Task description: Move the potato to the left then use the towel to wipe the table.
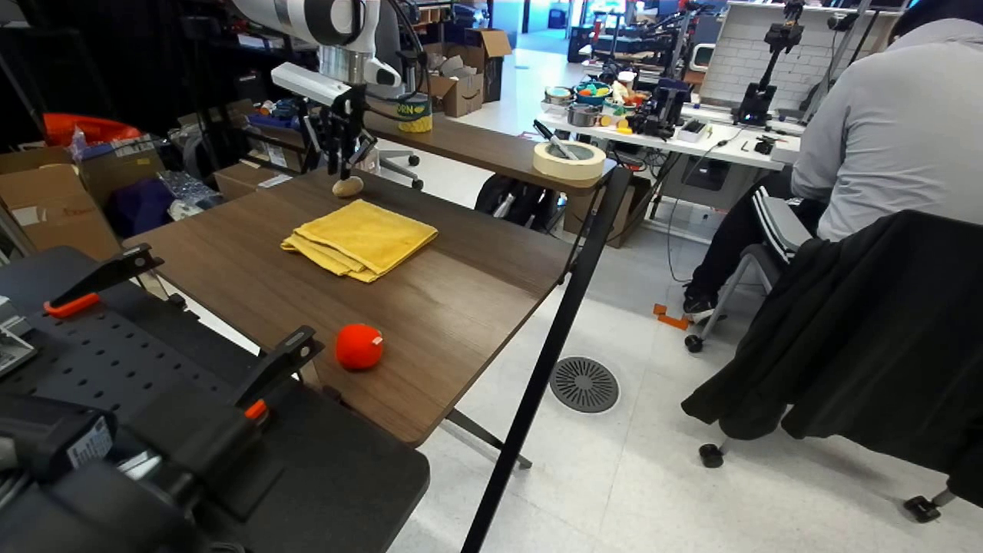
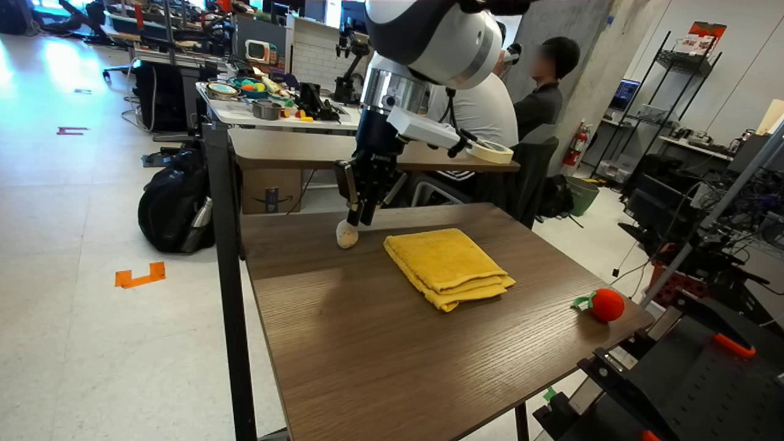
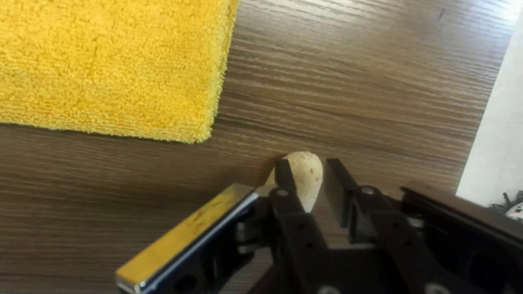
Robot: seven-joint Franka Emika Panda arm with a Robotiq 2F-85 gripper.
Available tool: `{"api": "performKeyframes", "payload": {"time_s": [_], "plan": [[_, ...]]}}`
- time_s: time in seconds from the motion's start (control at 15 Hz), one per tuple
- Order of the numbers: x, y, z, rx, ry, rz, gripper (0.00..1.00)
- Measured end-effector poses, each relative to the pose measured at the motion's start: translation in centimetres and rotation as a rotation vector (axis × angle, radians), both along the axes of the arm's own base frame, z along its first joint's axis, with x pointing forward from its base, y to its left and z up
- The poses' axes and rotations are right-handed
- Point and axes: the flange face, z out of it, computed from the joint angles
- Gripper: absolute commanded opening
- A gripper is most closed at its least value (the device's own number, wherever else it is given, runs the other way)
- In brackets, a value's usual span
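Observation:
The beige potato (image 1: pixel 348 187) (image 2: pixel 347 235) rests on the brown table (image 1: pixel 430 322) (image 2: pixel 367 361), close to a corner of the yellow towel. My gripper (image 1: pixel 339 167) (image 2: pixel 360 219) points down right over it, fingertips low by its top. In the wrist view a narrow gap parts the two pads, and my gripper (image 3: pixel 307 165) stands open. There the potato (image 3: pixel 309 173) shows beyond the fingertips, partly covered by the left finger (image 3: pixel 285 175); bare wood shows beside the right one. The towel (image 1: pixel 365 234) (image 2: pixel 450 263) (image 3: pixel 102 69) lies folded flat, apart from the gripper.
A red ball-like object (image 1: pixel 359 347) (image 2: pixel 607 305) sits on the table near the dark cart (image 1: pixel 330 491). A raised shelf (image 1: pixel 476 150) along one table edge carries a yellow can (image 1: pixel 415 115) and a tape roll (image 1: pixel 570 165) with a marker. Black clamps (image 1: pixel 280 365) stand at the cart's edge.

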Motion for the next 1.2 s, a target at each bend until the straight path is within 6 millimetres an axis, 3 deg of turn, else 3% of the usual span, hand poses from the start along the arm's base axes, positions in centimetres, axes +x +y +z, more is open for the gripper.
{"api": "performKeyframes", "payload": {"time_s": [0.13, 0.47, 0.53, 0.6, 0.67, 0.8, 1.2], "plan": [[0.0, 0.0, -0.1, 0.000, 0.002, 0.000, 0.58], [0.2, -1.5, 0.4, -0.028, -0.078, -0.068, 0.95], [0.0, -2.1, 0.7, -0.042, -0.101, -0.097, 0.99], [-0.3, -2.7, 1.0, -0.059, -0.124, -0.122, 1.00], [-0.6, -3.1, 1.4, -0.074, -0.142, -0.145, 0.92], [-1.9, -3.6, 1.6, -0.088, -0.131, -0.167, 1.00], [-3.0, -3.8, 1.9, -0.095, -0.113, -0.172, 1.00]]}}
